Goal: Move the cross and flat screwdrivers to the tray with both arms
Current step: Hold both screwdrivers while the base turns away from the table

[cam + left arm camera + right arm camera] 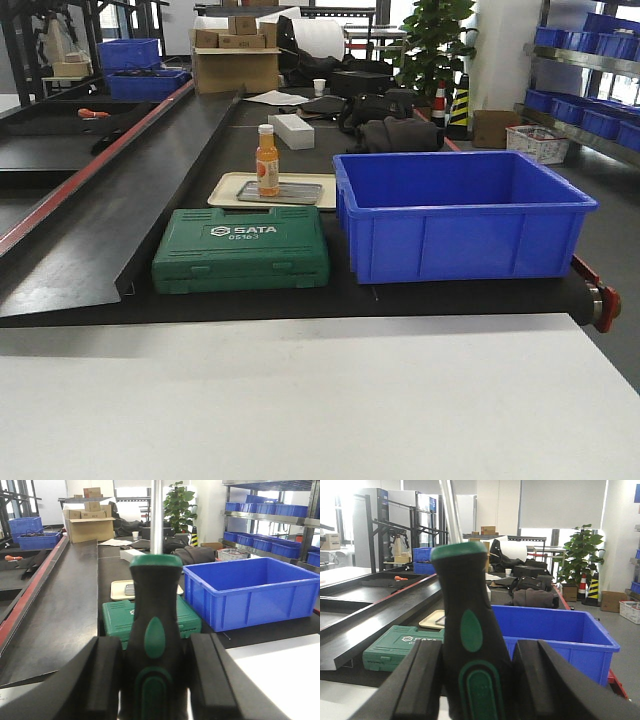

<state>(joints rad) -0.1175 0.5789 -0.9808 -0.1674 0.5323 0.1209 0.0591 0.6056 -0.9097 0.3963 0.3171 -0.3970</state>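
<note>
My left gripper (156, 647) is shut on the black-and-green handle of one screwdriver (155, 595). It stands upright, and its steel shaft (156, 515) runs out of the top of the frame. My right gripper (479, 652) is shut on the alike second screwdriver (465, 590), which leans slightly left with its shaft (450, 510) pointing up. Both tips are out of view, so I cannot tell cross from flat. The grey metal tray (298, 193) lies on a cream tray (230, 185) on the black bench behind the green case. Neither arm shows in the front view.
A green SATA tool case (242, 250) sits at the bench's front edge, left of a deep blue bin (460, 215). An orange bottle (267, 160) stands on the grey tray. A white tabletop (320, 400) fills the foreground. A white box (291, 130) lies farther back.
</note>
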